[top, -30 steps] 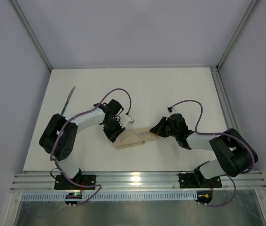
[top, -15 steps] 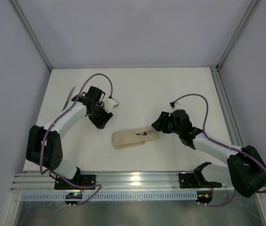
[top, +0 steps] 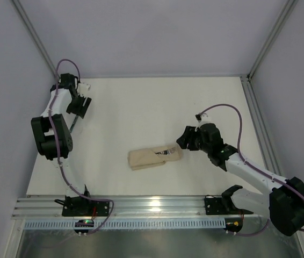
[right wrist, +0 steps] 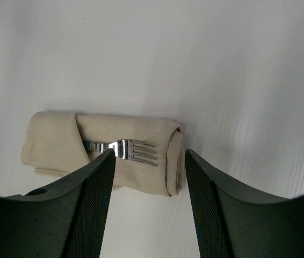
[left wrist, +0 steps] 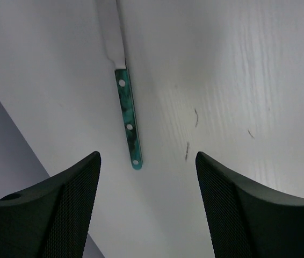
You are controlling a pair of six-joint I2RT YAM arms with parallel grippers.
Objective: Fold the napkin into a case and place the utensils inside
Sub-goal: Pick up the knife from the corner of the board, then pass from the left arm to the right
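The napkin (top: 147, 158) lies folded as a long beige case near the middle of the table, also in the right wrist view (right wrist: 50, 144). The fork's silver tines (right wrist: 137, 151) stick out of its fold on the cloth (top: 166, 152); the handle is hidden inside. My right gripper (top: 183, 141) hangs just right of the case, open (right wrist: 149, 157), holding nothing. The knife (left wrist: 128, 115), teal handle and silver blade, lies on the table by the left wall. My left gripper (left wrist: 146, 158) hovers open over its handle end, at the table's far left (top: 80, 106).
The left wall (top: 17, 107) runs right beside the left gripper and knife. An aluminium rail (top: 157, 205) with both arm bases borders the near edge. A frame post (top: 259, 123) lines the right edge of the white table (top: 141, 107).
My left arm has swung from the napkin to the far left over the knife, opening. My right gripper has opened and drawn back slightly to the right of the case.
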